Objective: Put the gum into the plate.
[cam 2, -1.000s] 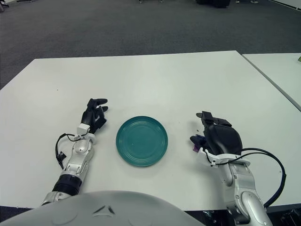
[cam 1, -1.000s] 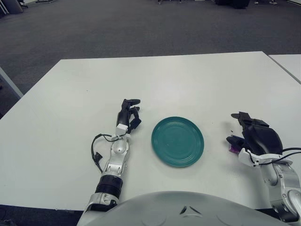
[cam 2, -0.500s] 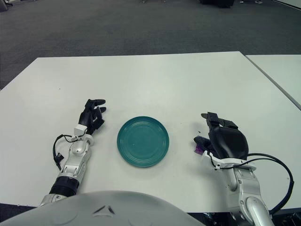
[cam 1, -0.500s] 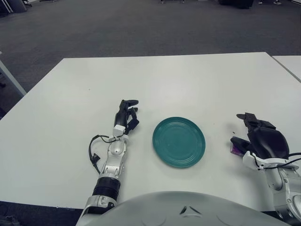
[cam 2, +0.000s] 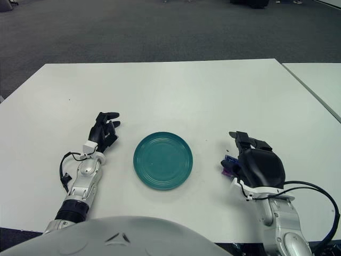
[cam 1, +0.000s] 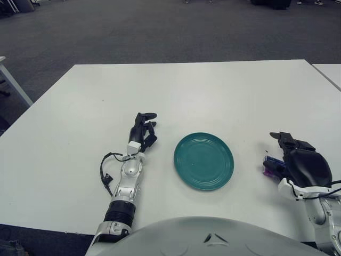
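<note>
A round teal plate (cam 1: 203, 160) sits on the white table (cam 1: 181, 90) in front of me. The gum (cam 1: 272, 166), a small purple and blue pack, shows well to the right of the plate. It sticks out from the left side of my right hand (cam 1: 296, 160), which is open around it low over the table; the hand hides the rest of the pack. My left hand (cam 1: 144, 128) shows left of the plate, open and holding nothing.
A black cable loop (cam 1: 105, 173) hangs beside my left forearm. The table's right edge and a second white table (cam 2: 319, 80) are close to my right arm. Dark carpet lies beyond the far edge.
My right hand has shifted a little to the right, away from the plate, and the gum has stayed in place, showing more of its blue face. The left hand has stayed put.
</note>
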Tool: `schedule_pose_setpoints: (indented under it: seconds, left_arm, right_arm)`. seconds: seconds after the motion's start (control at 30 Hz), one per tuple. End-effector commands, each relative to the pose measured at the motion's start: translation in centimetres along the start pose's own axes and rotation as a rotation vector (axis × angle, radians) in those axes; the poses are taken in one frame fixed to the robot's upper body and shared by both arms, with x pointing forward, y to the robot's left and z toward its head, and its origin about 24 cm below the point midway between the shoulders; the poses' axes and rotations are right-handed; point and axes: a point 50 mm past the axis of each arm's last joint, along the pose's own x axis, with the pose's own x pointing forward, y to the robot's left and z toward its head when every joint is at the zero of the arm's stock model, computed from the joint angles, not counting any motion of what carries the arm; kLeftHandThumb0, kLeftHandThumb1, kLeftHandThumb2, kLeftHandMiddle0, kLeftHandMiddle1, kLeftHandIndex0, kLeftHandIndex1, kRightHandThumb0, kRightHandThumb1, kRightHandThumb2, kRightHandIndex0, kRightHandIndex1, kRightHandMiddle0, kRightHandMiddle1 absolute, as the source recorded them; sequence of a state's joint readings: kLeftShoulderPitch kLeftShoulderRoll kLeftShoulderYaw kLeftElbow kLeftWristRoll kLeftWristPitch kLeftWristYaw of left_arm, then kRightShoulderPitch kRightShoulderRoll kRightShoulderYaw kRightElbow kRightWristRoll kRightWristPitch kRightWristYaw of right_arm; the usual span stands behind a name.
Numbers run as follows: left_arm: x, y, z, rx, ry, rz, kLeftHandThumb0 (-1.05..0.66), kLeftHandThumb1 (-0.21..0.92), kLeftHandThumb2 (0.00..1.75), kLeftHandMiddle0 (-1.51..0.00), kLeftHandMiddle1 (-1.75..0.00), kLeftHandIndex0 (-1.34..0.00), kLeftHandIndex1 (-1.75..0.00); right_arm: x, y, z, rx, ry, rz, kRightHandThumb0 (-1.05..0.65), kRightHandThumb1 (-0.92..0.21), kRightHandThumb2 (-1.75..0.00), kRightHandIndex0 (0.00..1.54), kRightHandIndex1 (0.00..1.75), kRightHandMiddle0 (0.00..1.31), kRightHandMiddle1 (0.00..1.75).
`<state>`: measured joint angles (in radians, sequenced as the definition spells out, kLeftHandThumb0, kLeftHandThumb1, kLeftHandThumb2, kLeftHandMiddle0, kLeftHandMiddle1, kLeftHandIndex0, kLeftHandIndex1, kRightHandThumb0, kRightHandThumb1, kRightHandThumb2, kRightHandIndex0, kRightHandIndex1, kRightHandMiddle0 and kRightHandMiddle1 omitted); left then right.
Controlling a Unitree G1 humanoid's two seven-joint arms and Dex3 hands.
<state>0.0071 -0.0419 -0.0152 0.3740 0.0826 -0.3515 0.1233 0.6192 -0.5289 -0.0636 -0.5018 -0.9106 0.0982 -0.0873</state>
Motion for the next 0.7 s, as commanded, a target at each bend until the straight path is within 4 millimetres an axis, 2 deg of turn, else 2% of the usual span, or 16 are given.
schedule_pose_setpoints:
  seconds: [0.0, 0.4, 0.67]
  left_arm:
    - [-0.5, 0.6, -1.3, 0.021, 0.077, 0.009, -0.69, 0.92, 0.99, -0.29, -1.03, -0.24, -1.23]
    - [-0.5, 0.5, -1.2, 0.029, 0.067, 0.01, -0.68, 0.92, 0.98, -0.28, -1.04, -0.24, -1.25]
    - [-0.4, 0.6, -1.1, 0.037, 0.064, 0.015, -0.68, 0.92, 0.97, -0.28, -1.02, -0.21, -1.24]
  right_arm:
    - [-3.7, 1.6, 0.4, 0.073, 0.072, 0.075, -0.85, -0.92, -0.56, 0.4, 0.09, 0.0, 0.7]
    - [-4.5, 1.3, 1.1, 0.076, 0.064, 0.106, -0.85, -0.92, -0.58, 0.37, 0.08, 0.0, 0.63]
    - [-4.8, 1.5, 1.1, 0.081, 0.073, 0.138, -0.85, -0.92, -0.54, 0.37, 0.07, 0.0, 0.66]
